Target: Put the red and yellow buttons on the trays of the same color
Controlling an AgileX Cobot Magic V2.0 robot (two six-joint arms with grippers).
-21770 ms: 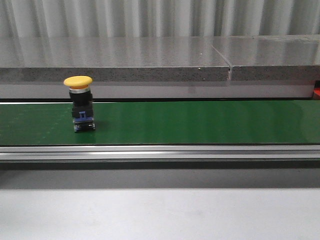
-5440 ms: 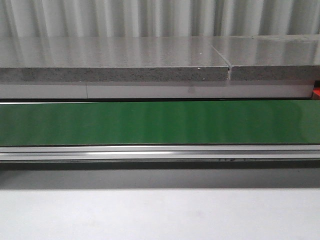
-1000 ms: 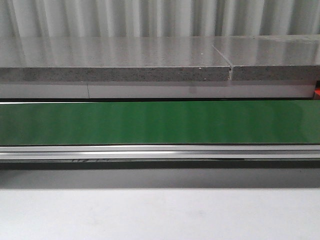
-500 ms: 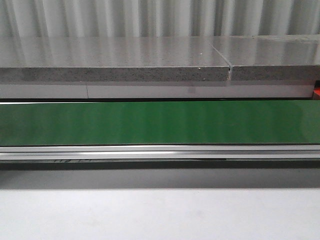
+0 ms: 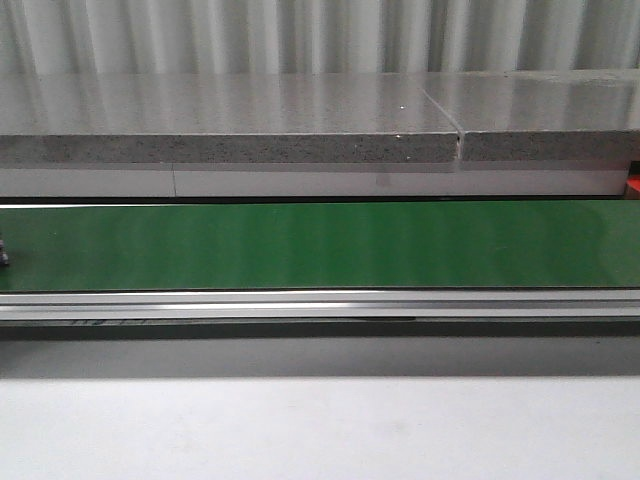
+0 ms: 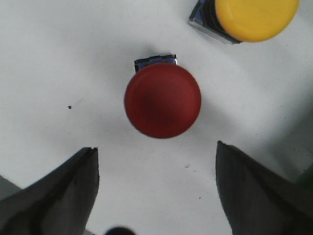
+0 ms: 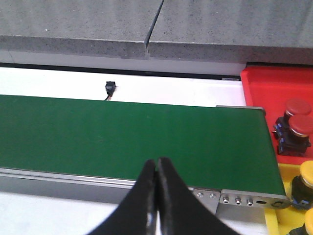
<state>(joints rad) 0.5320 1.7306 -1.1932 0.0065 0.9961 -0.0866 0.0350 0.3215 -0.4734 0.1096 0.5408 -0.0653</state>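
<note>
Two sets of fingers are in use. The left fingers [image 6: 156,196] are spread wide and hold nothing; they are positioned directly above a red button [image 6: 162,100] standing upright on the white bench [image 6: 49,63], with a yellow button [image 6: 255,17] just beyond it. The right fingers [image 7: 156,196] are pressed together, empty, and poised over the near edge of the green belt [image 7: 122,137].

Change: in the front view a small dark object [image 5: 4,252] now shows at the far-left edge of the belt, which was bare half a second ago. It is too cropped to identify; it is probably the next button arriving, so a pick on the right side is likely due.

Materials: the button caps are smooth, matte, domed discs on dark square bodies. The belt is flat, slightly glossy, framed by an aluminium rail [image 5: 320,303]. At the right, the red tray [image 7: 279,83] holds red-capped buttons [image 7: 299,125]; the yellow tray [image 7: 274,225] holds yellow-capped ones [image 7: 307,171].
</note>
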